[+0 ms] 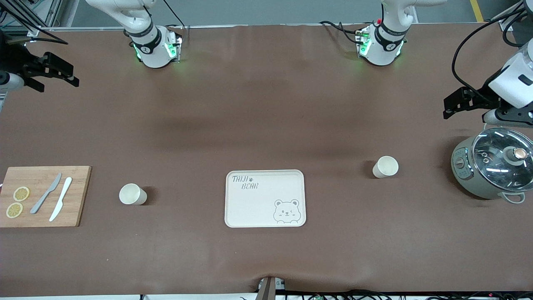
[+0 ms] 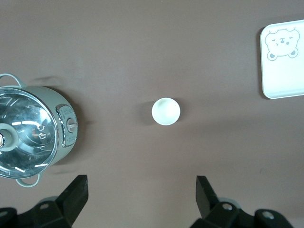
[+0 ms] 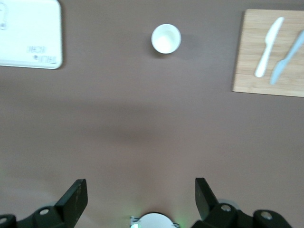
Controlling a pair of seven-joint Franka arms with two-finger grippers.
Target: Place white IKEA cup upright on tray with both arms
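The cream bear tray lies at the table's middle and holds nothing; it also shows in the left wrist view and the right wrist view. One white cup stands upright between the tray and the left arm's end, also seen in the left wrist view. A second white cup stands upright toward the right arm's end, also seen in the right wrist view. My left gripper is open and empty, high beside the pot. My right gripper is open and empty, high over the right arm's end.
A grey-green pot with a glass lid stands at the left arm's end. A wooden cutting board at the right arm's end carries a grey knife, a white knife and two lemon slices.
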